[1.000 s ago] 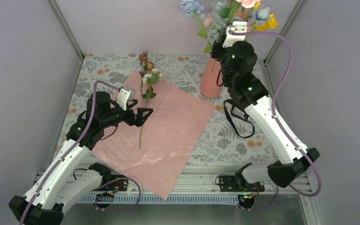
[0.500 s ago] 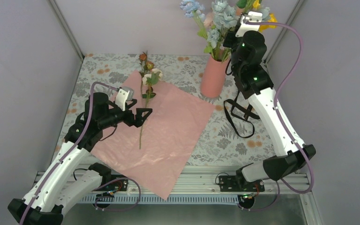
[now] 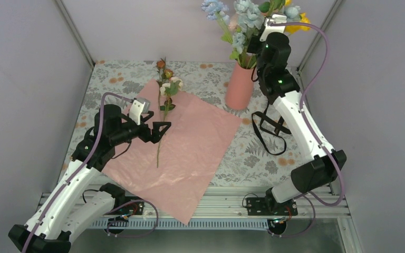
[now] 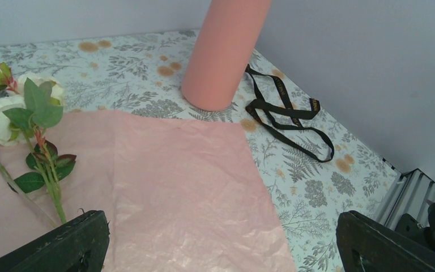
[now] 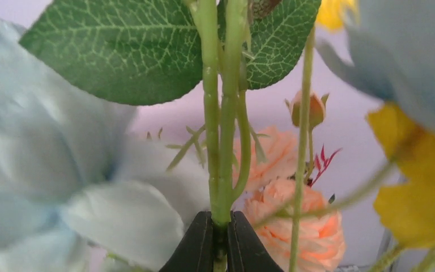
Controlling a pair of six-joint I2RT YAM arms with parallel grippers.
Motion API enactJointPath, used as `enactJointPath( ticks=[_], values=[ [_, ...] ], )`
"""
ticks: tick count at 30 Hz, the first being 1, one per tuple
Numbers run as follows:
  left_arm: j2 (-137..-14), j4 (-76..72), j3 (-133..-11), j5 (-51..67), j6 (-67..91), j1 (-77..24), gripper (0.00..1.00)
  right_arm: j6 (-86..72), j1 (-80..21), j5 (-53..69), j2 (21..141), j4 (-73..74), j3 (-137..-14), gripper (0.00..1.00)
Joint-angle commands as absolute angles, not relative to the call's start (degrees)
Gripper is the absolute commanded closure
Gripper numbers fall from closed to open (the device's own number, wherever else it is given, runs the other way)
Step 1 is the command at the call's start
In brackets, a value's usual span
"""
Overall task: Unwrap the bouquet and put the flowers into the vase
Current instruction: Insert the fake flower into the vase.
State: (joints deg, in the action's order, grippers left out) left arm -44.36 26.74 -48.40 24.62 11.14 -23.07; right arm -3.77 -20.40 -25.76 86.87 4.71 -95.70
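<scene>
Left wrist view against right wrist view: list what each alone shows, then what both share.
Left wrist only: the vase, the pink wrapping sheet, a black ribbon, a white-bloomed stem on the sheet, the left gripper open. Right wrist only: the right gripper shut on green stems among blue, peach and yellow blooms. Both: green stems, different ones.
</scene>
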Motion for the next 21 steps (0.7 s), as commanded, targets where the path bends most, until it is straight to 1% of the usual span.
enactJointPath(
  ticks=[1, 13, 15, 19, 21],
  values=[
    [-43.89, 26.37, -47.42, 25.53, 10.28, -23.38, 0.00, -5.90, -19.64, -24.68, 87.19, 4.78, -94.02, 0.96],
    [-43.47, 26.50, -47.31, 25.14, 10.20, -23.38, 0.00, -9.18, -19.23, -24.09, 86.80, 7.22, -87.42, 0.95],
    [-43.45, 26.39, -47.26, 25.47, 10.11, -23.38, 0.00, -9.27, -19.16, -24.61, 86.87, 6.32, -85.67, 0.91],
    [-43.46, 26.24, -47.14, 25.36, 10.09, -23.38, 0.00, -11.44, -19.16, -23.55, 86.64, 9.88, -86.36, 0.85],
    [-43.90, 26.45, -47.26, 24.33, 10.26, -23.38, 0.00, -12.32, -19.16, -22.31, 85.79, 11.27, -85.90, 0.80]
  ],
)
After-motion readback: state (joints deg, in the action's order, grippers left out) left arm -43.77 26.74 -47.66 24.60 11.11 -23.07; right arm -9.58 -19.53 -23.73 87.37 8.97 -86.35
